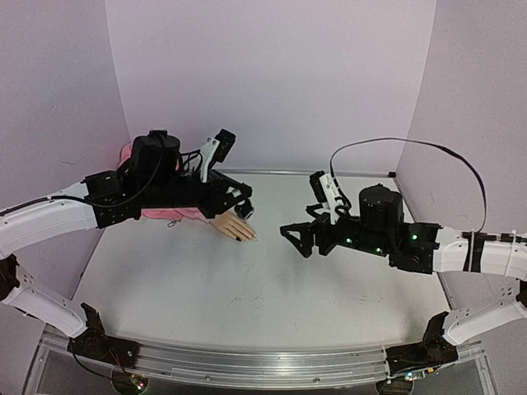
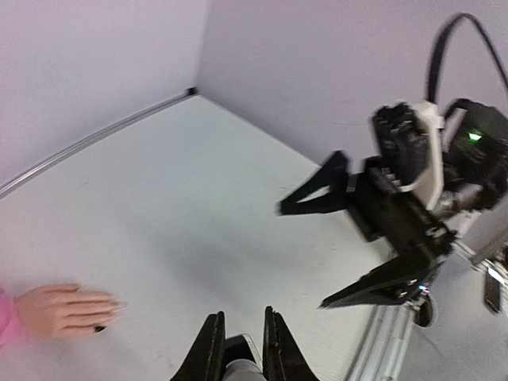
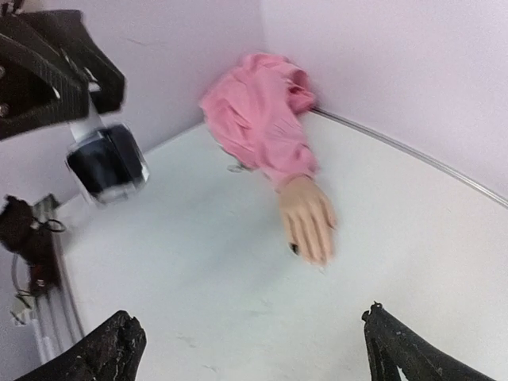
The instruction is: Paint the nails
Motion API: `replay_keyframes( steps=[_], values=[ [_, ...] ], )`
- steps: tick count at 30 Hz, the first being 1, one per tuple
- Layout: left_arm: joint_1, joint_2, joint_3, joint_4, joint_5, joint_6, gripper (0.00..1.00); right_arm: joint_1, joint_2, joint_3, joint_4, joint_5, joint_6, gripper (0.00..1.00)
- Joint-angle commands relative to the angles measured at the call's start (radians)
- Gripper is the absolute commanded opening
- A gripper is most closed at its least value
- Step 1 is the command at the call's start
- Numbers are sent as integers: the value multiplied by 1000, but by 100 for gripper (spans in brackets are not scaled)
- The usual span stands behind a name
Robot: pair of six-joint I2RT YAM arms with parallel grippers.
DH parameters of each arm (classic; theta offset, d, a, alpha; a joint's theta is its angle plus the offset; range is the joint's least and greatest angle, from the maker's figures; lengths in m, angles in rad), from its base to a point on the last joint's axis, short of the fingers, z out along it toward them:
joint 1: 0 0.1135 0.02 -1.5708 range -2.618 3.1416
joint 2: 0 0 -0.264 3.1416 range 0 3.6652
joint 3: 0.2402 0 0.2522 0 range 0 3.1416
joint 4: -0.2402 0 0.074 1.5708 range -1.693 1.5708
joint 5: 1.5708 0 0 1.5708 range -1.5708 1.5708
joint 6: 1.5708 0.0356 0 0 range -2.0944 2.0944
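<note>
Near edge: right gripper [image 1: 293, 241] held over the white table [image 1: 198, 296], jaws spread wide, nothing between them. Its tips point at the mannequin hand [image 1: 232, 228], near but not touching.

Mid-table: mannequin hand lies flat, palm down, fingers towards the right arm. The nails [image 3: 294, 248] sit at the fingertips, facing up. One reads dark; the others are pale and blurred, paint state unclear.

Behind the hand: left gripper [image 1: 241, 203] is raised and clear of it. Its fingers [image 2: 210, 349] are drawn nearly together with a slim gap; I cannot tell whether anything is clamped.

Far left: pink sleeve [image 1: 169, 214] runs from the wrist back to the wall corner.
</note>
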Motion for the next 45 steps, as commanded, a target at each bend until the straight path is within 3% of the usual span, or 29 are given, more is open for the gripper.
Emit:
replay_keyframes(
  steps=[1, 6, 14, 20, 28, 32, 42, 45],
  values=[
    [0, -24, -146, -50, -390, -38, 0, -56, -118, -86, -60, 269, 49, 98],
    [-54, 15, -334, 90, -558, -85, 0, -117, -193, -131, -69, 280, 78, 98],
    [-66, 106, -591, 384, -678, -192, 0, -122, -208, -127, -91, 295, 71, 98],
    [-68, 215, -679, 523, -709, -281, 0, -124, -201, -136, -90, 301, 95, 98],
    [-78, 244, -688, 535, -757, -301, 3, -124, -216, -141, -90, 309, 102, 98],
    [-81, 225, -705, 534, -779, -317, 18, -124, -217, -141, -89, 316, 98, 98],
    [-76, 129, -682, 493, -766, -300, 75, -142, -202, -135, -88, 319, 92, 98],
    [-23, 56, -659, 444, -689, -292, 89, -175, -205, -139, -99, 321, 106, 98]
  ],
)
